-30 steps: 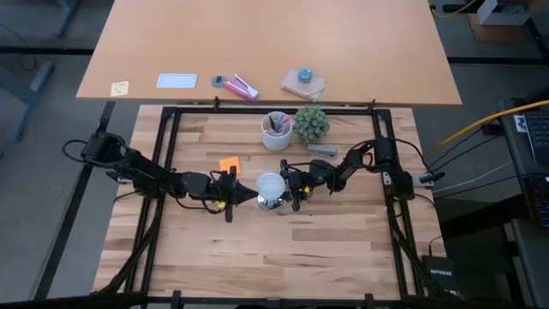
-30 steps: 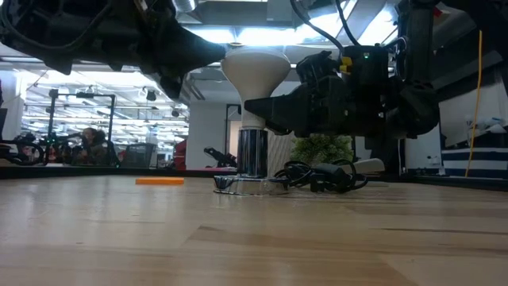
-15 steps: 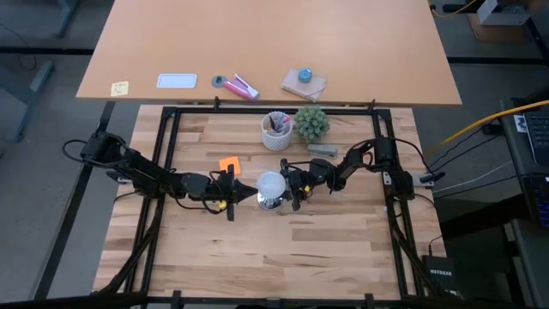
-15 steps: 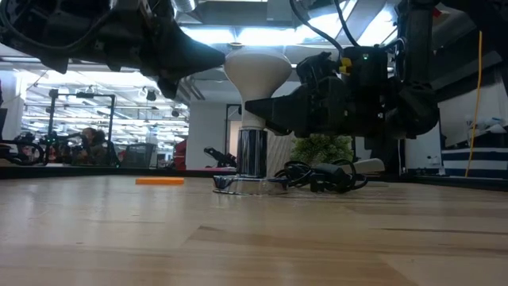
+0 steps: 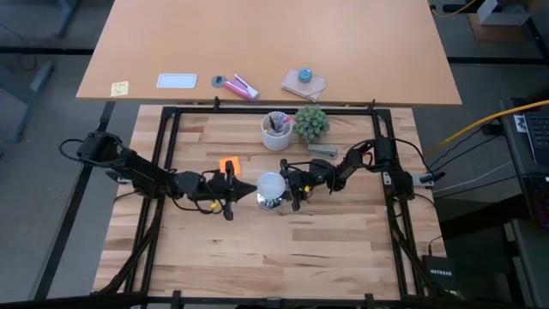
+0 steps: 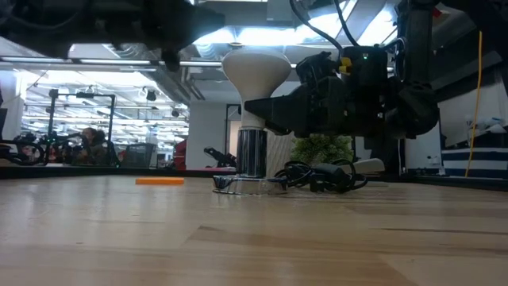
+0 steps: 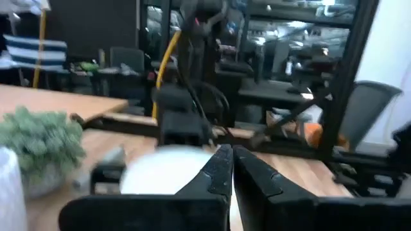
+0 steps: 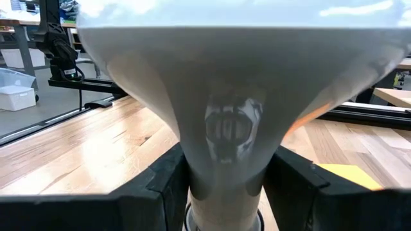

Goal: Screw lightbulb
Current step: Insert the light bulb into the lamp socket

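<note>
lightbulb [image 6: 255, 71]: upright on chrome socket [image 6: 252, 156]
right gripper [image 6: 266, 107]: jaws clamped at the bulb's neck
worktop [image 6: 238, 238]: orange slip [image 6: 159, 181]

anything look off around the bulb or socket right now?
Nothing stands out. The lightbulb stands upright in the metal socket, with the right gripper closed on its neck. The left gripper sits shut beside it, not touching. The black cord lies bunched behind the socket.
</note>
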Robot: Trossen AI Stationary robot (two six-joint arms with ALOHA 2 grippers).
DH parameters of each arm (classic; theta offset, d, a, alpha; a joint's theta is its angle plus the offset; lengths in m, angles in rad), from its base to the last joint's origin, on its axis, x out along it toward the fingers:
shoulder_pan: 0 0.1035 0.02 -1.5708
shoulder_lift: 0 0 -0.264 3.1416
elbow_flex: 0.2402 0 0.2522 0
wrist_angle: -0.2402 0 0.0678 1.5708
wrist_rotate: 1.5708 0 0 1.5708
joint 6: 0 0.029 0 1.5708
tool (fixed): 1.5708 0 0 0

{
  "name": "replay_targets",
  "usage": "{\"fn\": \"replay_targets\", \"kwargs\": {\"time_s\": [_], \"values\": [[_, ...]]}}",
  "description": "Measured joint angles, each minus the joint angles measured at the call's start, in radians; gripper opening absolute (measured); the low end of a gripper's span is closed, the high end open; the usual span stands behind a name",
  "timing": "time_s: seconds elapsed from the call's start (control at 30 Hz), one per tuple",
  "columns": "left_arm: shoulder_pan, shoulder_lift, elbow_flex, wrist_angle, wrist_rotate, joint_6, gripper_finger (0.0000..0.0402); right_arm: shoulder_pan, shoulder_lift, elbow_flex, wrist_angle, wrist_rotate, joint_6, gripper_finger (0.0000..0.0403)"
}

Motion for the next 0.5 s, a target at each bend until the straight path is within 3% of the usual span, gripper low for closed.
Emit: {"fn": "replay_targets", "kwargs": {"time_s": [0.13,0.33,0.5], "values": [[0.032,0.005,0.084,-0.099,0.010,0.022,0.0005,0.000,0.000,0.000,0.000,0.000,0.000,0.0172],[0.059,0.022,0.230,-0.428,0.034,0.045,0.0005,0.000,0.000,0.000,0.000,0.000,0.000,0.0172],[0.061,0.021,0.244,-0.444,0.030,0.045,0.0005,0.000,0.000,0.000,0.001,0.000,0.000,0.0172]]}}
